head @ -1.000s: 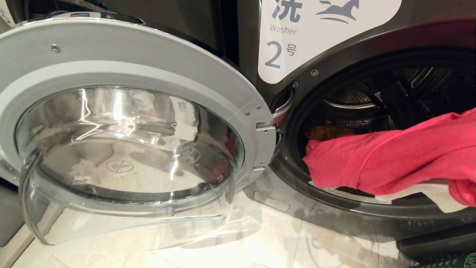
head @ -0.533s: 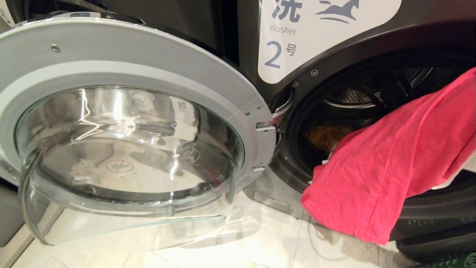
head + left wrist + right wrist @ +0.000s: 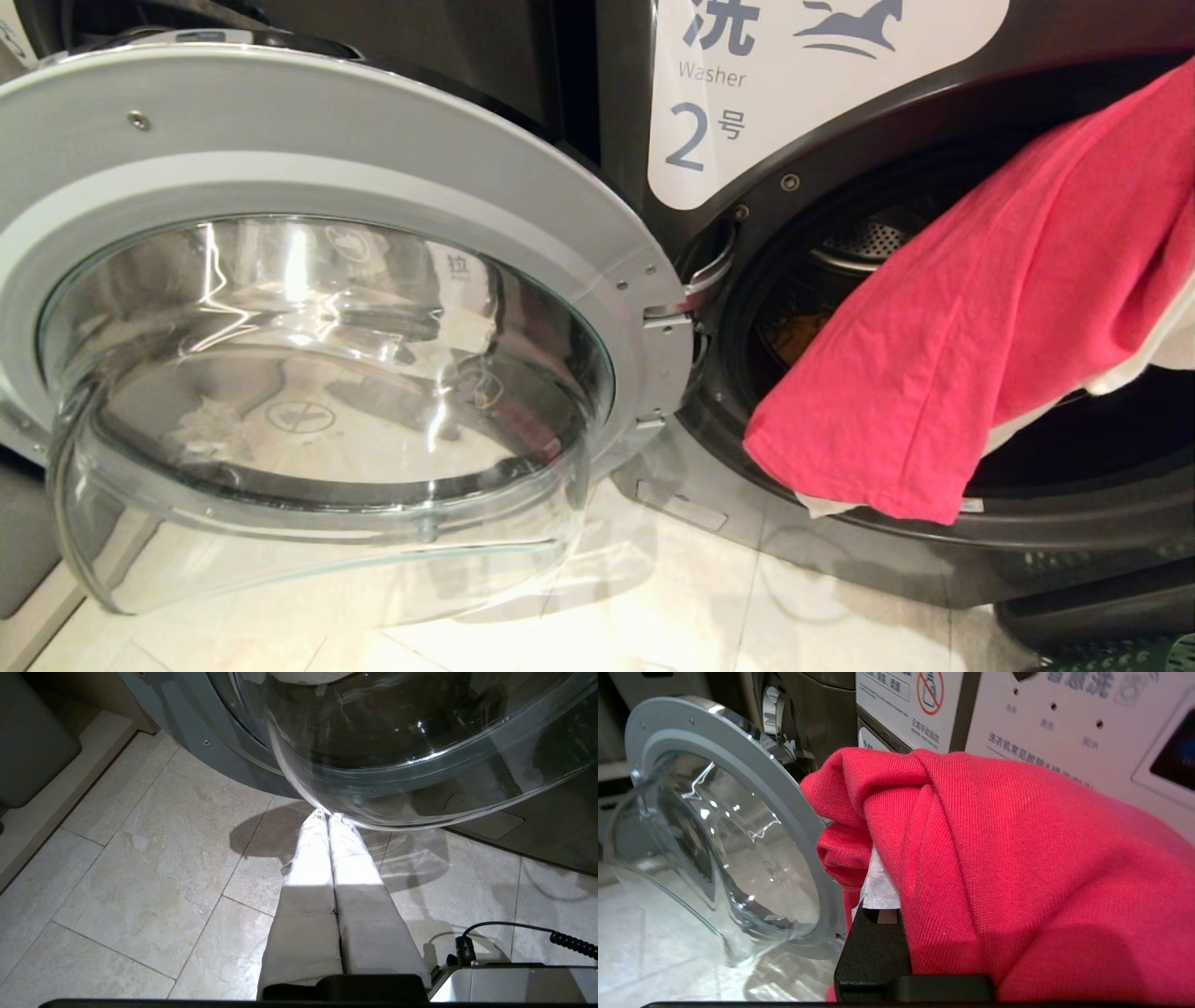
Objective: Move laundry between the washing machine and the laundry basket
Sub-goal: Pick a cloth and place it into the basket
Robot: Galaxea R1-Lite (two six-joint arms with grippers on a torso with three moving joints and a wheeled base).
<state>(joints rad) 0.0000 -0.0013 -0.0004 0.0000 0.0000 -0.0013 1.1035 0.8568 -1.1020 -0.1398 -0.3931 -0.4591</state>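
- Mostly, the red-pink garment point(image 3: 971, 327) is draping over the right gripper point(image 3: 883, 905), hiding its fingers; it is clamping that cloth.
- White garment point(image 3: 1144, 359) is peeking beneath; orange-yellow garment point(image 3: 794, 338) is lying inside washer 2 point(image 3: 738, 112).
- Left gripper point(image 3: 327, 817) is hanging closed, empty, beneath the door glass point(image 3: 420, 742).

A bright red-pink cloth garment point(image 3: 971, 317) hangs across the dark grey washing machine's point(image 3: 822, 121) drum mouth at three o'clock; the round glass door point(image 3: 317, 373) stands open at nine.
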